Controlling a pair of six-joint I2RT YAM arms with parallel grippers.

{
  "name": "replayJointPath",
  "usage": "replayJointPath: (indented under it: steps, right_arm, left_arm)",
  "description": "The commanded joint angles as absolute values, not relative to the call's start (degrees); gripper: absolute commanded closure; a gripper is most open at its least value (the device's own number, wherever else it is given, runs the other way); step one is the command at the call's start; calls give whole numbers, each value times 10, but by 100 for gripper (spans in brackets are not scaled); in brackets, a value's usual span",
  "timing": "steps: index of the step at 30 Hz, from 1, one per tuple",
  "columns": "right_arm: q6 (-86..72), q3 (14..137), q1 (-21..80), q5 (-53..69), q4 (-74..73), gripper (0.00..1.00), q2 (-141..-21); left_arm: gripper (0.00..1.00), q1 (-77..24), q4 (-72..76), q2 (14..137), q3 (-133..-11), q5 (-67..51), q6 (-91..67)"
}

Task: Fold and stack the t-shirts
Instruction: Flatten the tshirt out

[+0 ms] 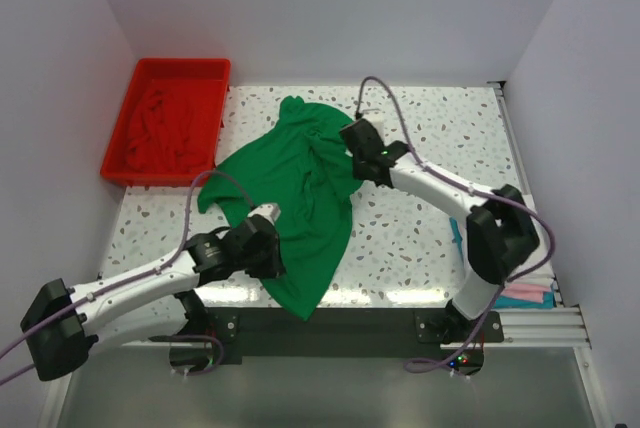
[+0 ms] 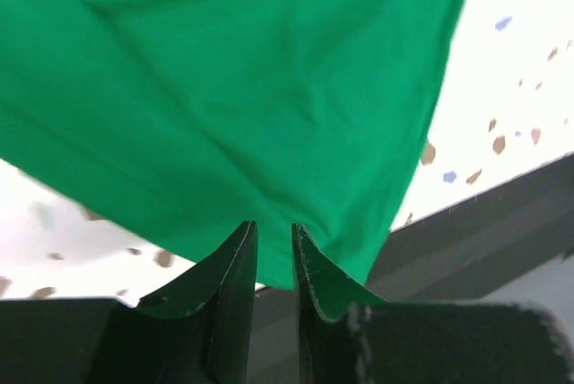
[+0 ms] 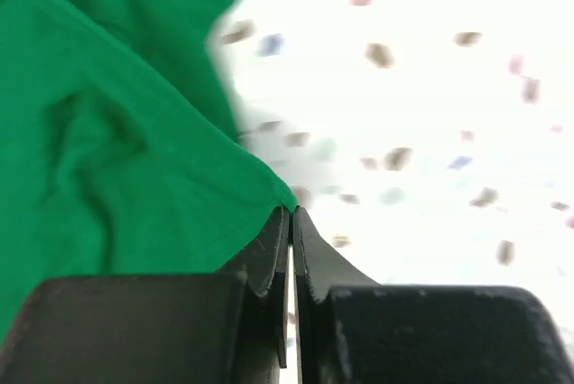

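The green shirt (image 1: 300, 188) lay lengthwise far-to-near on the tabletop (image 1: 430, 228) — right gripper (image 3: 290, 213) pinching its far edge, left gripper (image 2: 273, 230) part open at its near-left hem.

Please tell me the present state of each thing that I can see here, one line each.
Bright green soft cloth t-shirt: unfolded, crumpled on the table, one end overhanging the near edge.
Left end effector: jaws slightly apart at the t-shirt's edge; grip unclear.
Right end effector: shut, pinching the t-shirt's edge.
Rectangular red plastic tray: holds crumpled red cloth.
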State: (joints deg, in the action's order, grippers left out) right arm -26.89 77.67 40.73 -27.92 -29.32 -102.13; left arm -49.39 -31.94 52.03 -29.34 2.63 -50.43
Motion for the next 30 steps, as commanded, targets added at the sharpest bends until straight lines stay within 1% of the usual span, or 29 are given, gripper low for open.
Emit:
replayJointPath:
  steps: [1,3,4,5,7,12,19,24,30]
  right_arm:
    - [-297,712,341,-286,-282,100,-916]
    - [-295,672,307,-273,-276,100,-883]
    - [-294,662,301,-271,-276,100,-860]
    - [-292,650,295,-267,-277,100,-852]
    - [-292,640,287,-265,-279,100,-839]
    - [-291,623,279,-258,-276,100,-819]
    - [-287,622,271,-249,-271,100,-817]
    - [-286,622,263,-243,-270,100,-819]
    - [-285,617,255,-228,-266,100,-815]
  left_arm:
    - [73,-559,-290,565,-337,53,-518]
    - [70,-612,-283,596,-354,60,-515]
    - [66,-629,-280,605,-359,68,-515]
    - [65,-655,-279,612,-365,69,-513]
    - [61,-678,-259,635,-377,66,-503]
    - [55,-736,-264,710,-423,72,-488]
    - [52,-796,-346,775,-475,146,-509]
    - [52,-821,-396,802,-492,168,-529]
    - [51,-843,-420,825,-490,185,-548]
